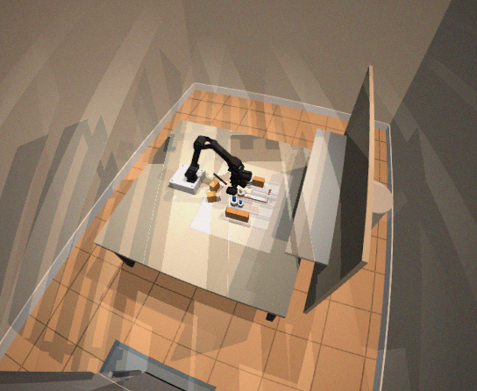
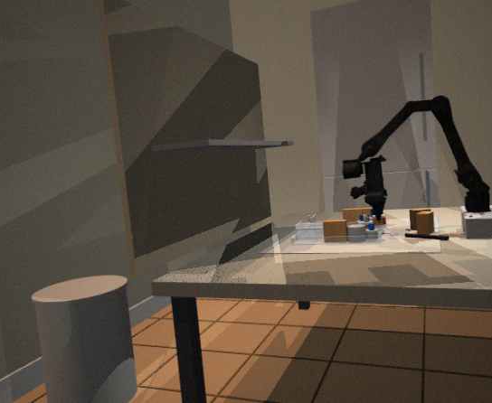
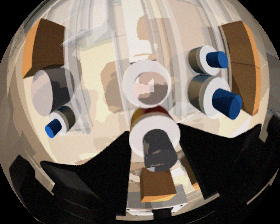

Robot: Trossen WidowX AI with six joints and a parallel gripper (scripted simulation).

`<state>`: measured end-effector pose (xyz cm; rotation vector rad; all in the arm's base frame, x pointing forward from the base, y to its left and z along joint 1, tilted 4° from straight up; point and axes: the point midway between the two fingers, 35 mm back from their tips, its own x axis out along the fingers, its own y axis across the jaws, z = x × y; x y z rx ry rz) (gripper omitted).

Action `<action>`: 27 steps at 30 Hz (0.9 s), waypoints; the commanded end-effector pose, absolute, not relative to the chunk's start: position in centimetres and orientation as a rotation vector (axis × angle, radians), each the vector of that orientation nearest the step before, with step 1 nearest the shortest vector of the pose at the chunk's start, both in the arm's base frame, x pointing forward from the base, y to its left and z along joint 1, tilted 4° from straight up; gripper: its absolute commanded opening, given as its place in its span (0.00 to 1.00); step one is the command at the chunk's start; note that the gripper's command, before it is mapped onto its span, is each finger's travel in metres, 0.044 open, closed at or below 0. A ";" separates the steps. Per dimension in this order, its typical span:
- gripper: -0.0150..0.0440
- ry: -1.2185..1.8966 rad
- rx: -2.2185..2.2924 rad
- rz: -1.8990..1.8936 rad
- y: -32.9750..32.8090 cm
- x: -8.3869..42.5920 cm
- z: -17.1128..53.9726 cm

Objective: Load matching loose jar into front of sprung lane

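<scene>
My gripper (image 1: 231,191) (image 2: 379,219) (image 3: 152,131) points down at the front end of the middle lane, shut on a jar with a white top ring and a dark grey knob. This held jar (image 3: 152,123) shows a little red and amber body below its ring. The jar in the sprung lane (image 1: 240,192) (image 3: 147,84) has a round white-rimmed top and stands right behind the held one, in line with it. Their outlines meet in the wrist view; whether they touch is unclear. The held jar's base, the low front stop and the pusher plate cannot be made out.
Blue-capped jars (image 1: 234,201) (image 3: 228,103) stand on one side. A grey round container (image 2: 356,232) (image 3: 42,92) and a small blue-capped jar (image 2: 371,227) (image 3: 54,128) stand on the other. Orange boxes (image 1: 237,214) (image 2: 335,230) flank the lanes. A black rod (image 1: 219,179) (image 2: 426,236) lies near the base.
</scene>
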<state>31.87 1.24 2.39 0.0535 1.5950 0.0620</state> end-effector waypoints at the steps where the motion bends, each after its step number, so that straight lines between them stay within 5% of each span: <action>1: 0.25 1.552 0.049 0.063 1.2 33.3 3.1; 27: 0.25 1.551 0.049 0.063 1.2 34.2 3.3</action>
